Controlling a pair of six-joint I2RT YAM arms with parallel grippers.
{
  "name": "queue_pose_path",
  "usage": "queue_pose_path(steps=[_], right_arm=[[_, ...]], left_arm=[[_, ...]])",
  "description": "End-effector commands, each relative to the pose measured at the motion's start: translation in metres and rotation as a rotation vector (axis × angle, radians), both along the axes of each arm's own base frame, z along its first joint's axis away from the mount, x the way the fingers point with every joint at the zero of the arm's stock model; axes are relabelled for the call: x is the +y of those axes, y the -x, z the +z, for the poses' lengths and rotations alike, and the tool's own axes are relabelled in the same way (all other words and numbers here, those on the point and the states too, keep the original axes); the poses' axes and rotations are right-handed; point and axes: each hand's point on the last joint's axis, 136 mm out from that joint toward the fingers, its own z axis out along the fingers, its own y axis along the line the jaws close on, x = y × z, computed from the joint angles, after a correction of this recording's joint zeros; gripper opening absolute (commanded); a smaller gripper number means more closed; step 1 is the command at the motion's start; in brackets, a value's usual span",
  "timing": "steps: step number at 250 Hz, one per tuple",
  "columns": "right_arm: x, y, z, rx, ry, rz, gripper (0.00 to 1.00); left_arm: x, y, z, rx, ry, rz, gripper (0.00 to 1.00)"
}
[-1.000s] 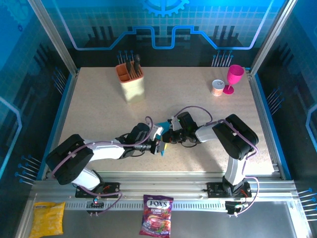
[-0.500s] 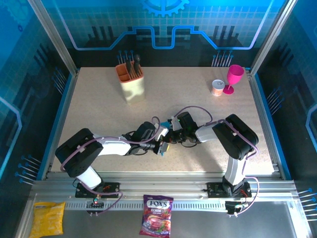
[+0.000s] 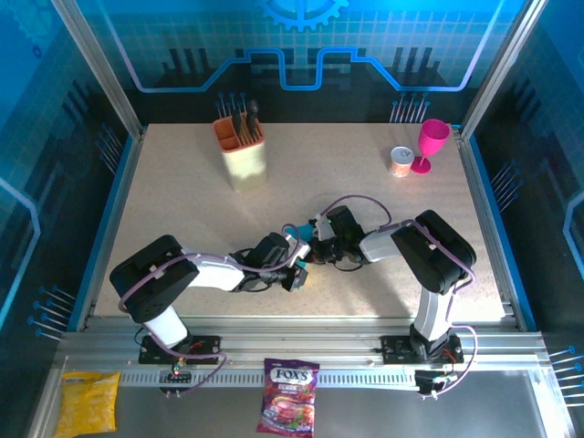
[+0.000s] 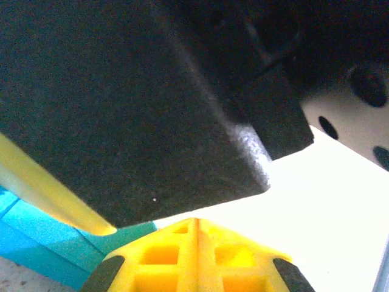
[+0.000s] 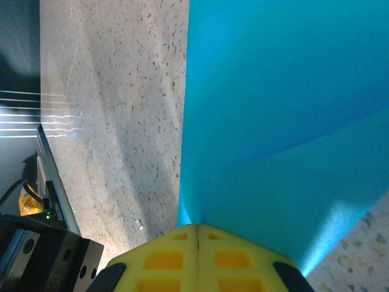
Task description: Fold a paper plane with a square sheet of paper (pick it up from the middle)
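- Paper point(image 5: 273, 91), one creased cyan sheet, is sitting at the middle of the table point(image 3: 182, 210), between both grippers. We are seeing its crease running away from the right one.
- The right gripper point(image 5: 197, 228), the farther one, is pinching the sheet's near edge with jaws closed.
- The left gripper point(image 4: 197, 222) is sitting closed too, with paper lying at its lower left. We are unable to tell whether it grips.
- We are counting two grippers and one sheet.

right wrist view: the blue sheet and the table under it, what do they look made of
The blue sheet looks like thin paper, matte plain cyan: it shows a sharp straight fold line and clean edges. The table looks like beige laminate or composite with dark speckles, smooth, faintly glossy; which one is unclear.
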Motion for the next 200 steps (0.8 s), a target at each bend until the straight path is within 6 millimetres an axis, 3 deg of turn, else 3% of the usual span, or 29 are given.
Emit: queue_pose_path(steps=[1,138,200], right_arm=[[-0.027,0.034,-0.063,0.147,0.229,-0.023,0.0],[-0.035,0.039,-0.071,0.175,0.281,-0.047,0.0],[-0.034,0.038,-0.07,0.177,0.286,-0.049,0.0]], left_arm=[[0.016,0.025,-0.022,0.08,-0.068,0.007,0.0],[0.019,0.074,-0.034,0.121,-0.084,0.0,0.0],[0.035,0.112,-0.05,0.193,-0.103,0.007,0.0]])
